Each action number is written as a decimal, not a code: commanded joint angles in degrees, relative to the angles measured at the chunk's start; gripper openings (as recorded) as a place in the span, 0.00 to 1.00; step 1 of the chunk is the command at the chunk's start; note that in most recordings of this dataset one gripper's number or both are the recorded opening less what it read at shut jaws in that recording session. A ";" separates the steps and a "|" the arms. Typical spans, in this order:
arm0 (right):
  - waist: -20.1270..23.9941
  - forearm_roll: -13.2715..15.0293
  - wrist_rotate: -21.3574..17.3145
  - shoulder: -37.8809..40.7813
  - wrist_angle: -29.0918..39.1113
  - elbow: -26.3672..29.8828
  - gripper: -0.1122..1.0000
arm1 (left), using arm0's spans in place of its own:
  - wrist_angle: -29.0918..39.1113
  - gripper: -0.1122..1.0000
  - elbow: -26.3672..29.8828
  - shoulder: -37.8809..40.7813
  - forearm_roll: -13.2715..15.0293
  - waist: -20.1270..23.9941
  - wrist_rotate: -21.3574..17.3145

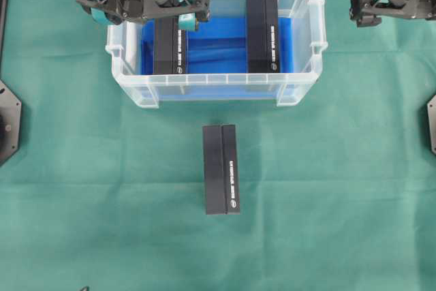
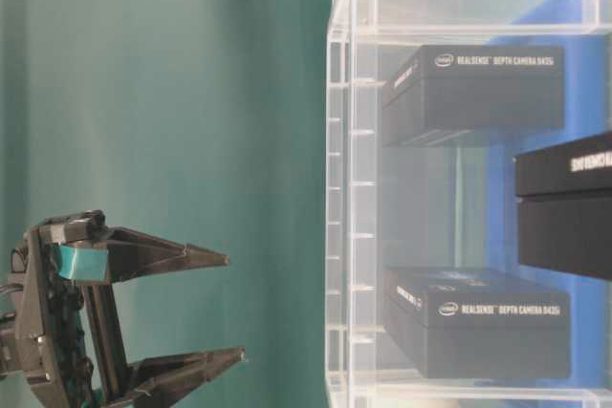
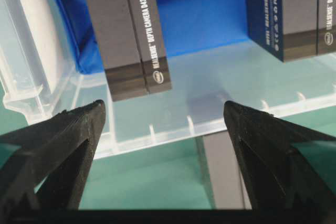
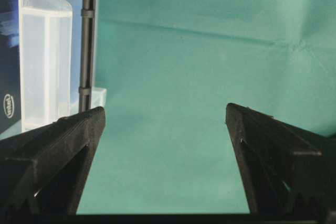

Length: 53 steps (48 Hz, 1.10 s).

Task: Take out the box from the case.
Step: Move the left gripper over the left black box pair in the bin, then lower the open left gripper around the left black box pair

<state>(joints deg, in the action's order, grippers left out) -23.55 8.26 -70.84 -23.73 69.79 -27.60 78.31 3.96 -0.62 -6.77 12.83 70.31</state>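
The case is a clear plastic bin with a blue lining, at the back middle of the table. Two black boxes lie inside it: one on the left and one on the right. A third black box lies on the green cloth in front of the case. My left gripper hangs open and empty above the left box, clear of the rim. In the left wrist view the open gripper frames that box's near end. My right gripper is open and empty beside the case's right end.
Green cloth covers the table. The case's corner and handle stand at the left of the right wrist view. Black mounts sit at the left and right table edges.
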 commanded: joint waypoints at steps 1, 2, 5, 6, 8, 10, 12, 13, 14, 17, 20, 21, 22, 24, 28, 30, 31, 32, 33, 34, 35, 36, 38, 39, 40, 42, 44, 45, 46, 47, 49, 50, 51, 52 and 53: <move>0.00 0.00 0.00 -0.35 -0.26 1.32 0.93 | -0.09 0.93 0.97 -1.05 -0.26 0.09 -0.09; 0.00 0.00 0.00 -0.35 -0.26 1.32 0.92 | -0.09 0.93 0.97 -1.05 -0.26 0.09 -0.18; 0.00 -0.09 0.00 -0.35 -0.26 1.32 0.92 | 0.00 0.93 0.97 -1.05 -0.26 0.09 -0.18; 0.00 -0.09 0.00 -0.35 -0.26 1.41 0.93 | 0.09 0.93 0.97 -1.05 -0.26 0.09 -0.18; -0.09 -0.09 0.00 -0.35 -0.26 1.41 0.93 | 0.35 0.93 0.97 -1.05 -0.26 0.09 -0.18; 0.00 -0.09 0.00 -0.35 -0.26 1.41 0.92 | 0.70 0.93 0.97 -1.05 -0.26 0.09 -0.18; 0.00 0.00 0.00 -0.35 -0.26 1.41 0.93 | 0.97 0.93 0.97 -1.05 -0.26 0.09 -0.18; 0.00 -0.09 0.00 -0.35 -0.26 1.41 0.92 | 1.05 0.93 0.97 -1.05 -0.26 0.09 -0.18; 0.00 -0.09 0.00 -0.35 -0.26 1.41 0.93 | 1.05 0.93 0.97 -1.05 -0.26 0.09 -0.18; 0.00 -0.09 0.00 -0.35 -0.35 1.32 0.92 | 1.14 0.93 1.05 -1.05 -0.26 0.00 -0.18; -0.09 -0.09 0.00 -0.35 -0.62 1.41 0.92 | 1.05 0.93 1.05 -1.05 -0.26 0.09 -0.09; 0.00 -0.09 0.00 -0.35 -0.70 1.32 0.93 | 1.05 0.93 1.05 -1.05 -0.26 0.09 -0.09; 0.00 -0.18 0.00 -0.35 -0.79 1.41 0.93 | 1.05 0.93 1.05 -1.05 -0.26 0.09 -0.09; 0.00 -0.18 0.00 -0.35 -0.88 1.41 0.93 | 1.05 0.93 1.05 -1.05 -0.18 0.09 -0.09; 0.00 -0.18 0.00 -0.35 -0.88 1.41 0.92 | 1.05 0.93 0.97 -1.05 -0.26 0.09 -0.09; 0.00 -0.18 0.00 -0.35 -0.88 1.41 0.93 | 1.05 0.93 0.97 -1.05 -0.26 0.09 0.00; 0.00 -0.18 0.00 -0.35 -0.88 1.41 0.93 | 1.05 0.93 0.97 -1.05 -0.26 0.09 0.00; 0.00 -0.18 0.00 -0.35 -0.88 1.41 0.93 | 1.05 0.93 0.97 -1.05 -0.26 0.09 0.00; 0.00 -0.18 0.00 -0.35 -0.88 1.41 0.93 | 1.05 0.93 0.97 -1.05 -0.26 0.09 0.00; 0.00 -0.18 0.00 -0.35 -0.88 1.41 0.92 | 0.97 0.93 0.97 -1.05 -0.26 0.00 0.00; 0.00 -0.18 0.00 -0.35 -0.88 1.41 0.92 | 0.97 0.93 0.88 -1.05 -0.26 0.09 0.00; 0.00 -0.18 0.00 -0.35 -0.88 1.41 0.92 | 0.88 0.93 0.88 -1.05 -0.35 0.09 0.00; 0.00 -0.18 0.00 -0.35 -0.88 1.41 0.92 | 0.79 0.93 0.70 -0.97 -0.26 0.09 0.09; 0.00 -0.18 0.00 -0.35 -0.88 1.32 0.93 | 0.70 0.93 0.62 -0.88 -0.26 0.09 0.00; 0.00 -0.26 0.00 -0.44 -0.88 1.41 0.92 | 0.62 0.93 0.53 -0.88 -0.26 0.09 0.09; 0.00 -0.18 0.00 -0.35 -0.88 1.41 0.93 | 0.53 0.93 0.09 -0.79 -0.26 0.00 0.09; 0.00 -0.26 0.00 -0.35 -0.88 1.41 0.93 | 0.18 0.93 -0.35 -0.70 -0.26 0.09 0.09; 0.00 -0.18 0.00 -0.35 -0.88 1.41 0.93 | 0.00 0.93 -0.62 -0.70 -0.26 0.09 0.09; 0.00 -0.26 0.00 -0.35 -0.97 1.41 0.92 | -0.18 0.93 -0.88 -0.70 -0.26 0.09 0.09; 0.00 -0.26 0.00 -0.35 -0.88 1.41 0.92 | -0.35 0.93 -1.14 -0.70 -0.26 0.09 0.09; 0.00 -0.18 0.00 -0.35 -0.88 1.41 0.92 | -0.79 0.93 -1.76 -0.79 -0.35 0.26 0.18; 0.00 -0.18 0.00 -0.35 -0.88 1.32 0.92 | -1.05 0.93 -2.11 -0.79 -0.35 0.35 0.18; 0.00 -0.18 0.00 -0.35 -0.88 1.41 0.92 | -1.23 0.93 -2.64 -0.79 -0.35 0.44 0.18; 0.00 -0.26 0.00 -0.35 -0.88 1.41 0.92 | -1.49 0.93 -2.99 -0.79 -0.35 0.53 0.18; -0.09 -0.26 0.00 -0.35 -0.88 1.41 0.93 | -1.85 0.93 -3.43 -0.79 -0.35 0.70 0.18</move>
<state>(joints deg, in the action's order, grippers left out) -23.47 8.09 -70.84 -23.73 69.17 -27.60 77.43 0.88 -0.62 -6.77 13.01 70.58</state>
